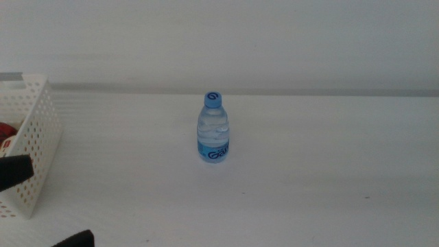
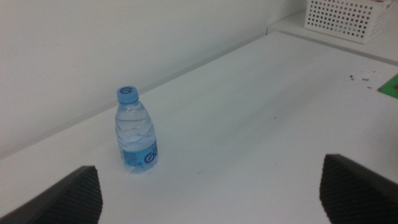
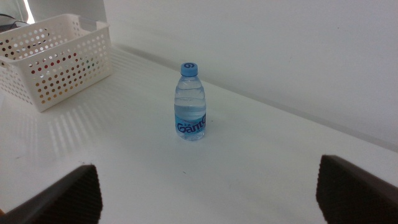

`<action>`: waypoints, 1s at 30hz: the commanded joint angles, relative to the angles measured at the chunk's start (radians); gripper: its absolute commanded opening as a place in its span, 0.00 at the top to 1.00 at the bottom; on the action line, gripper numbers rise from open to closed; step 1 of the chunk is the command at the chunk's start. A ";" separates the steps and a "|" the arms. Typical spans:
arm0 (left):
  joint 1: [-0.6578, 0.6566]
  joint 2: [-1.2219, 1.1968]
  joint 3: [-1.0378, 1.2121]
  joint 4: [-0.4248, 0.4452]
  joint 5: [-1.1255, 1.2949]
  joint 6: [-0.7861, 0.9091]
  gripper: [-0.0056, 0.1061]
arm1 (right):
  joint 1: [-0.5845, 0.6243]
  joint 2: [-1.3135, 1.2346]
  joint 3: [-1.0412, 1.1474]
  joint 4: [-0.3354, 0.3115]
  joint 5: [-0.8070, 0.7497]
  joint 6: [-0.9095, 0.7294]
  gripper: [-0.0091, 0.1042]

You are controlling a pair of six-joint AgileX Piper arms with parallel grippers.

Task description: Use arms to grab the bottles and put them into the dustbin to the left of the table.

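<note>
The jaws of the left gripper are spread wide, with nothing held between them; the water bottle is seen well ahead of them, standing upright on the table. The jaws of the right gripper are likewise set wide apart and empty, the same bottle being viewed beyond them. In the middle view, the water bottle is placed upright near the middle of the table, apart from both grippers. The dustbin is found at the table's left side, and something red is glimpsed inside it.
</note>
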 commanded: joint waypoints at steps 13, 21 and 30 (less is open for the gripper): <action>-0.009 0.063 0.297 0.210 -0.727 -0.014 0.11 | -0.002 -0.004 0.007 -0.004 0.004 0.000 0.11; -0.007 0.389 0.364 -0.015 -0.930 0.050 0.11 | -0.002 -0.004 0.007 -0.004 0.004 0.000 0.11; -0.007 0.736 0.362 -0.023 -1.198 0.037 0.11 | -0.002 -0.004 0.007 -0.004 0.004 0.000 0.11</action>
